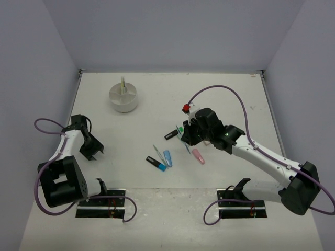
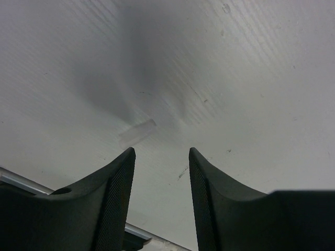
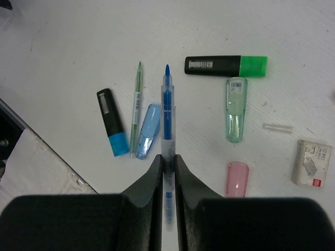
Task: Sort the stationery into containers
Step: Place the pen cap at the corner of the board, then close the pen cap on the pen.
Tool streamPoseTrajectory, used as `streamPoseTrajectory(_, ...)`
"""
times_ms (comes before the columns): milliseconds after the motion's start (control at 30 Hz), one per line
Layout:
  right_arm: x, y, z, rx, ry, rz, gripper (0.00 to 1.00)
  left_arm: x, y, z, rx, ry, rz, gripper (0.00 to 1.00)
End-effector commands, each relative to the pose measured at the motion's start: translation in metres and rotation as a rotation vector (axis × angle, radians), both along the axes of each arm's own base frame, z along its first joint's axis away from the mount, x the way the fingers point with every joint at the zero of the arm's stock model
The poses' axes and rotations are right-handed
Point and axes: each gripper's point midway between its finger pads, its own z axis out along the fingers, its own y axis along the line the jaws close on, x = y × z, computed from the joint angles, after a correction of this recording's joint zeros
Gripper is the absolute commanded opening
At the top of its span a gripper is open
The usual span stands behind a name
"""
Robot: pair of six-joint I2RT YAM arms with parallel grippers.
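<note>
My right gripper (image 3: 167,157) is shut on a thin blue pen (image 3: 167,104), which points away from the wrist well above the table. Around it lie a black highlighter with a green cap (image 3: 225,65), a black highlighter with a blue cap (image 3: 111,121), a thin green pen (image 3: 136,104), and clear blue (image 3: 148,130), green (image 3: 235,110) and pink (image 3: 237,179) caps. The round white tub (image 1: 124,98) stands at the far left with a yellow stick upright in it. My left gripper (image 2: 159,151) hangs open over bare table, near the left edge (image 1: 91,149).
A small white box (image 3: 312,163) and a short clear piece (image 3: 277,127) lie right of the caps. A patch of clear tape (image 2: 137,132) is stuck to the table ahead of the left fingers. Purple walls close in the table on three sides.
</note>
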Motion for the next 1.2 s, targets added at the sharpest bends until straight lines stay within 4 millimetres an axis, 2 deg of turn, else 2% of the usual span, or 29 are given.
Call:
streamPoseTrajectory(0,-0.001,0.006,0.013,0.053,-0.030,0.031,0.00,0.007,-0.003,0.001,0.003,-0.015,-0.021,0.47)
streamPoseTrajectory(133,-0.003,0.008,0.017,0.067,-0.031,0.044,0.00,0.002,-0.012,-0.007,0.017,0.035,-0.056,0.44)
streamPoseTrajectory(333,-0.006,0.009,0.020,0.082,-0.032,0.055,0.00,-0.004,-0.003,0.000,0.102,0.074,-0.008,0.43)
streamPoseTrajectory(400,-0.006,0.009,0.022,0.089,-0.036,0.057,0.00,0.003,0.000,0.010,0.119,0.047,0.001,0.43)
streamPoseTrajectory(500,-0.007,0.010,0.023,0.096,-0.037,0.060,0.00,0.027,-0.001,0.028,0.101,-0.030,-0.057,0.44)
streamPoseTrajectory(567,-0.007,0.010,0.023,0.096,-0.037,0.061,0.00,0.047,-0.004,0.036,0.078,-0.081,-0.152,0.36)
streamPoseTrajectory(600,-0.008,0.010,0.023,0.096,-0.036,0.062,0.00,0.060,-0.008,0.042,0.064,-0.121,-0.264,0.49)
streamPoseTrajectory(633,-0.008,0.010,0.024,0.097,-0.037,0.062,0.00,0.071,-0.008,0.047,0.061,-0.149,-0.364,0.71)
streamPoseTrajectory(667,-0.008,0.010,0.025,0.099,-0.040,0.062,0.00,0.073,-0.005,0.046,0.072,-0.130,-0.384,0.92)
streamPoseTrajectory(700,-0.008,0.009,0.025,0.100,-0.041,0.061,0.00,0.074,0.002,0.047,0.102,-0.111,-0.394,1.00)
streamPoseTrajectory(800,-0.008,0.009,0.025,0.100,-0.042,0.060,0.00,0.076,0.012,0.052,0.163,-0.106,-0.447,1.00)
streamPoseTrajectory(933,-0.009,0.010,0.026,0.108,-0.042,0.068,0.00,0.084,0.028,0.082,0.284,-0.187,-0.481,1.00)
streamPoseTrajectory(1033,-0.010,0.011,0.027,0.114,-0.044,0.072,0.00,0.082,0.047,0.098,0.387,-0.149,-0.483,1.00)
streamPoseTrajectory(1167,-0.010,0.011,0.028,0.118,-0.048,0.075,0.00,0.082,0.043,0.109,0.416,-0.195,-0.613,1.00)
